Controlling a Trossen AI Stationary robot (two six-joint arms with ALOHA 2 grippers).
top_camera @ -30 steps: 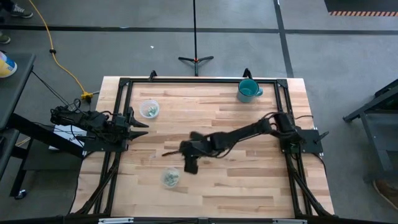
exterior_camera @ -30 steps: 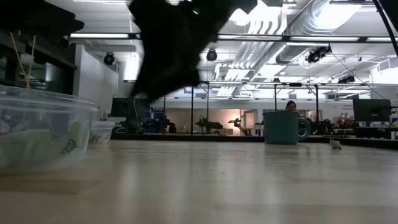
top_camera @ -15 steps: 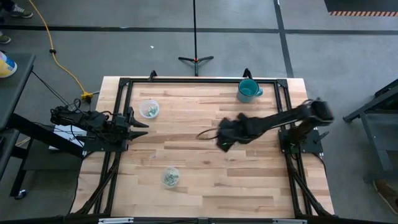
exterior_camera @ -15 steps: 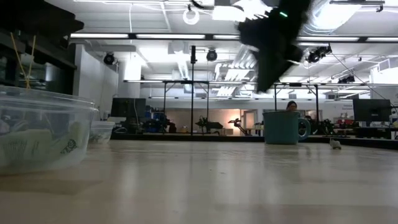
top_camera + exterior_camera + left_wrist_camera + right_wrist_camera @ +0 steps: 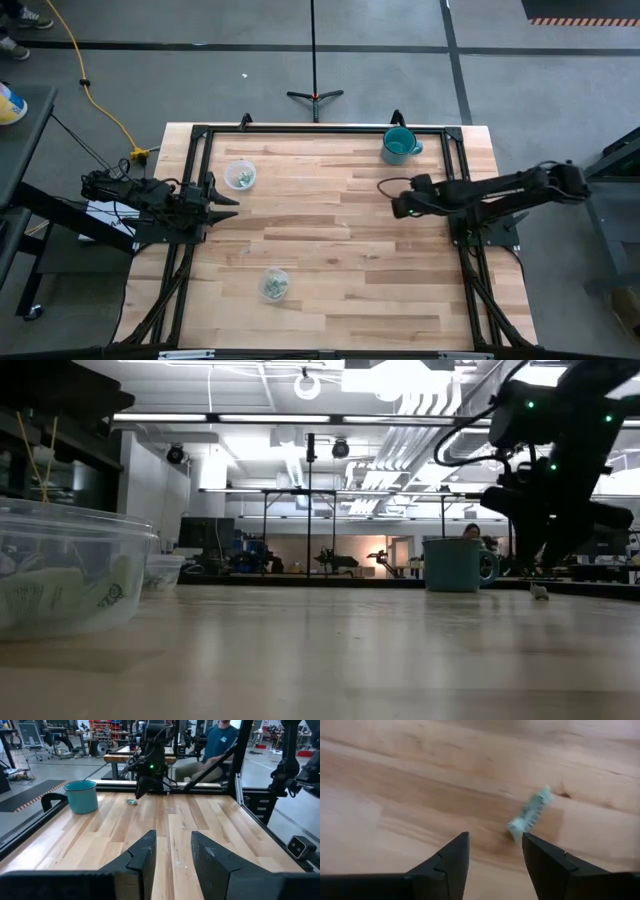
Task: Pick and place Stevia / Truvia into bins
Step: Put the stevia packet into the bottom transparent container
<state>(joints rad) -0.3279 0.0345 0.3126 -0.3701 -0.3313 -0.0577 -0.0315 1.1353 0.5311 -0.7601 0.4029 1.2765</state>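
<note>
The right gripper [image 5: 492, 851] hangs over the table [image 5: 340, 290] near the teal mug [image 5: 398, 146], its fingers spread and holding nothing. One pale green sachet [image 5: 530, 814] lies on the wood just ahead of them. Both clear cups [image 5: 240, 175] [image 5: 273, 284] hold sachets. The left gripper [image 5: 170, 851] waits at the table's left edge, fingers spread

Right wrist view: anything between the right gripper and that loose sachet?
Nothing visible. The right gripper is open, and the pale green sachet lies on bare wood just beyond its fingertips. The teal mug stands off to the side, out of the way.
</note>
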